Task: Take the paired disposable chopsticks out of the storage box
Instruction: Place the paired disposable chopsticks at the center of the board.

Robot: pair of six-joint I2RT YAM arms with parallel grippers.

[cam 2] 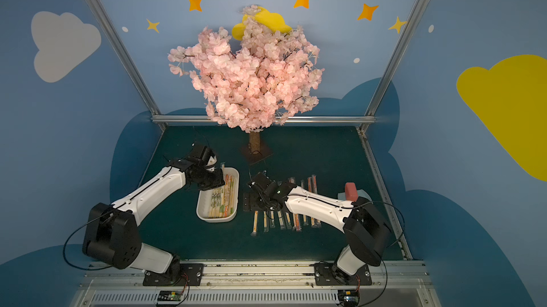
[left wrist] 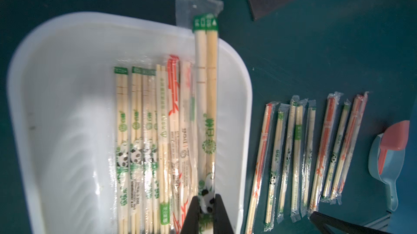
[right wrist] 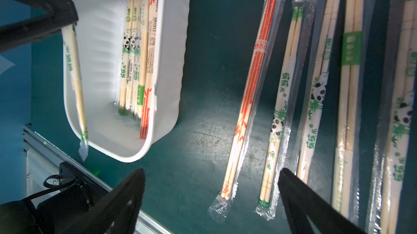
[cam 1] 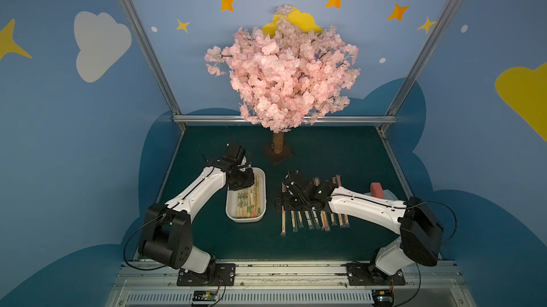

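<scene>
Black left gripper (left wrist: 206,201) clamps one clear-sleeved, green-printed wooden chopstick pair (left wrist: 206,108) over white rectangular plastic storage box (left wrist: 67,108); right gripper (right wrist: 211,174) gapes empty above laid-out pairs (right wrist: 252,86).

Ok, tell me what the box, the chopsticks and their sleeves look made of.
The box: probably plastic, white, smooth and slightly glossy, with moulded ribs and soft highlights. The chopsticks: pale wood or bamboo, matt; the grain is too blurred to tell. The sleeves: thin clear plastic film, shiny and crinkled, printed green or orange.
</scene>
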